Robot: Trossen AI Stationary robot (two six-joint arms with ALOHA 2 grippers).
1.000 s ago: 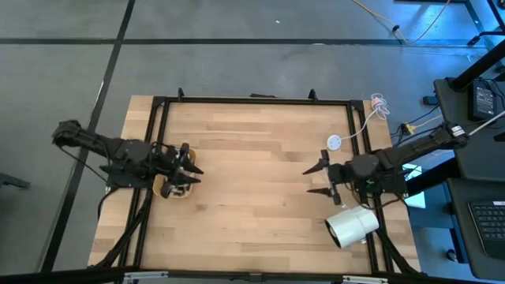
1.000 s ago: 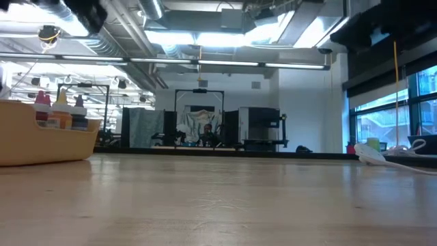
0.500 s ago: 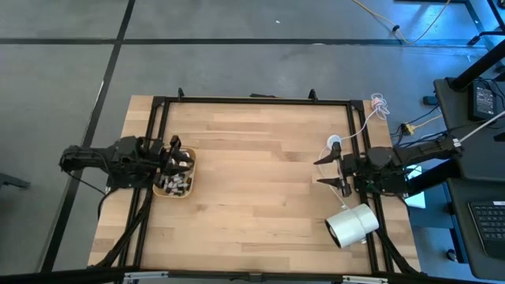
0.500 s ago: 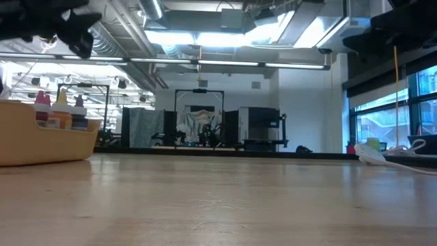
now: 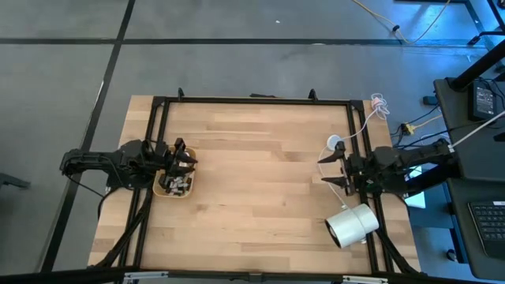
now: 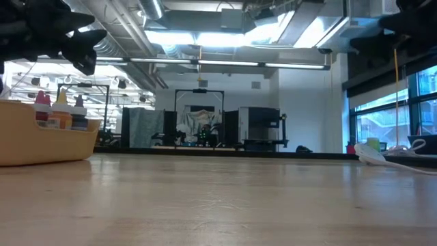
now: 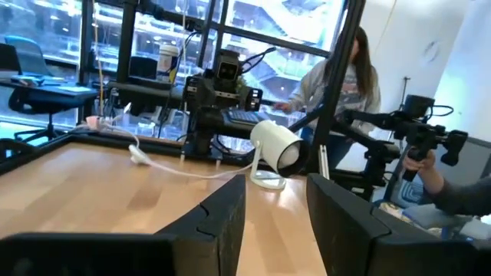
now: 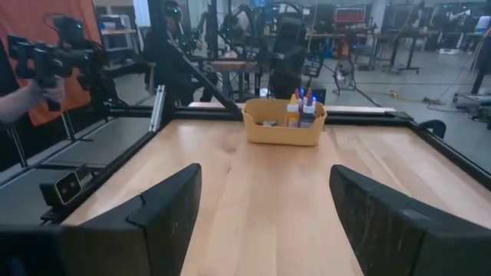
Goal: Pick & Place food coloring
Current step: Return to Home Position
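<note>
Several small food coloring bottles (image 8: 300, 113) with red, yellow and dark blue caps stand in a tan tray (image 5: 162, 189) near the table's left edge; their caps (image 6: 60, 104) rise above the tray's wall (image 6: 41, 143). My left gripper (image 5: 186, 158) hovers level over the tray's far side, pointing toward the right edge. Its fingers (image 7: 222, 222) stand narrowly open with nothing between them. My right gripper (image 5: 322, 170) hangs wide open near the right edge, facing the tray across the table with nothing between its fingers (image 8: 165, 211).
A large white cylinder (image 5: 353, 225) lies near the right edge, close to my right arm. A small white disc with a cord (image 5: 334, 143) sits at the far right. A black frame (image 5: 252, 100) borders the table. People stand beyond the table, one holding a controller (image 7: 430, 146).
My left arm has folded back toward the table's left edge and sunk, uncovering the tray; its gripper now points level toward the right edge above the tray's far side. My right gripper has drawn back toward the right edge.
</note>
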